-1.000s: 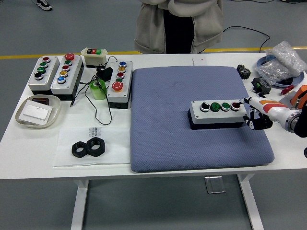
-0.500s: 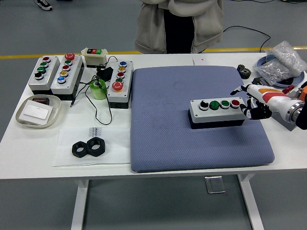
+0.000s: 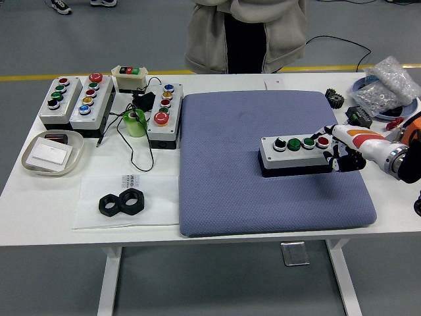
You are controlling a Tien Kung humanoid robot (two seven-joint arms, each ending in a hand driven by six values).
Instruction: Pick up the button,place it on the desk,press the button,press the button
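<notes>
A grey button box [image 3: 293, 158] with a black knob, two green buttons and a red button [image 3: 322, 141] lies on the blue mat [image 3: 250, 197], right of its middle. My right hand [image 3: 337, 153] is at the box's right end. Its white forefinger reaches past the red button to the green one next to it. The other fingers are curled beside the box and hold nothing. The left arm is out of view.
Three more button boxes [image 3: 91, 97] and a small switch box [image 3: 129, 77] stand at the far left, with a green tape roll [image 3: 134, 122] and cables. A tray [image 3: 51, 153] and two black nuts [image 3: 122, 203] lie front left. Bagged parts [image 3: 388, 85] sit far right. A person [image 3: 245, 33] stands behind the table.
My right hand rose up and to the right off the red button, then came back down to the box's right end with the forefinger at the green button next to the red one. The box has stayed put.
</notes>
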